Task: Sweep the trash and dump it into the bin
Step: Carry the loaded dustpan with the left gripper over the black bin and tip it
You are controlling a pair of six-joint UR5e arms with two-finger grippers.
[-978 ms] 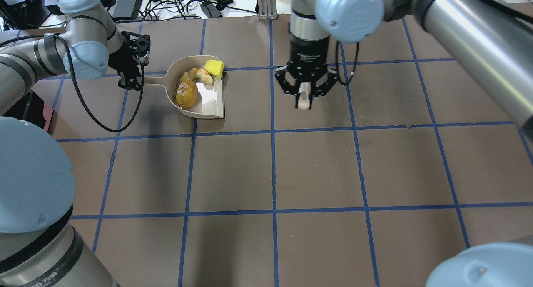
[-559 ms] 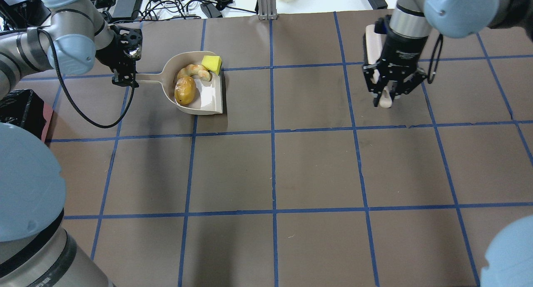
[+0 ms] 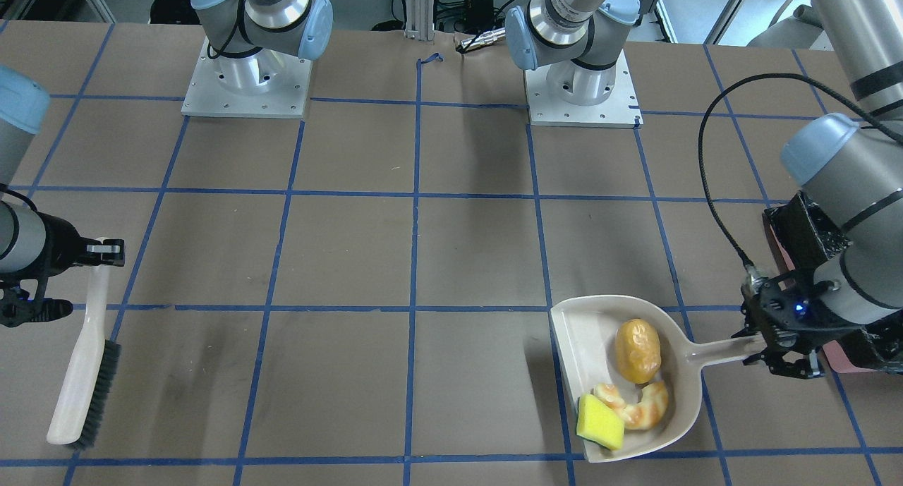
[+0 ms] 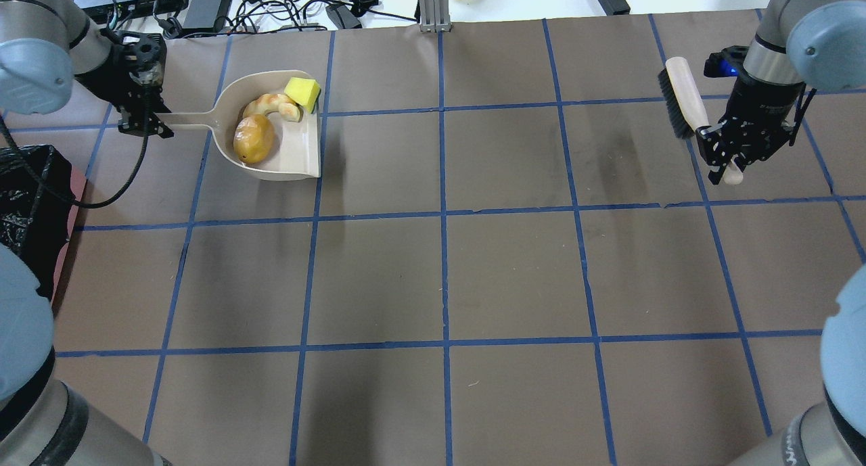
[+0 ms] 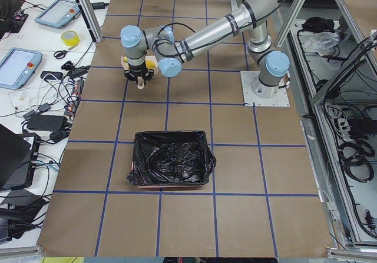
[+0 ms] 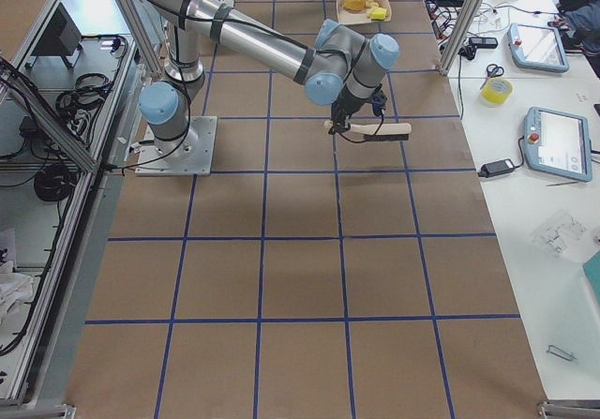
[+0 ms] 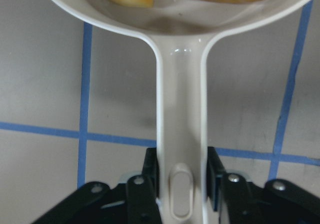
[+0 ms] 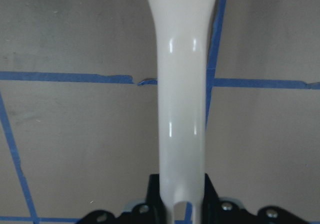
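Note:
The beige dustpan [image 4: 301, 151] holds all three trash items: a golden-brown roll [image 4: 254, 139], a curved tan pastry [image 4: 270, 105] and a yellow sponge wedge [image 4: 302, 92]. My left gripper [image 4: 144, 126] is shut on the dustpan handle [image 7: 181, 134] and keeps the pan level at the far left of the table. The bin [image 4: 27, 209], lined with black plastic, stands at the table's left edge, nearer me than the pan. My right gripper [image 4: 727, 168] is shut on the handle [image 8: 182, 108] of a black-bristled brush [image 4: 678, 94] at the far right.
Brown table with a blue tape grid [image 4: 443, 216]. Cables and devices [image 4: 270, 6] lie beyond the far edge. The arm bases [image 3: 243, 84] stand on the robot's side. The bin also shows in the exterior left view [image 5: 171, 160], open-topped.
My left gripper has drawn the loaded dustpan leftward and slightly farther away. My right gripper has carried the brush from the table's middle to the far right.

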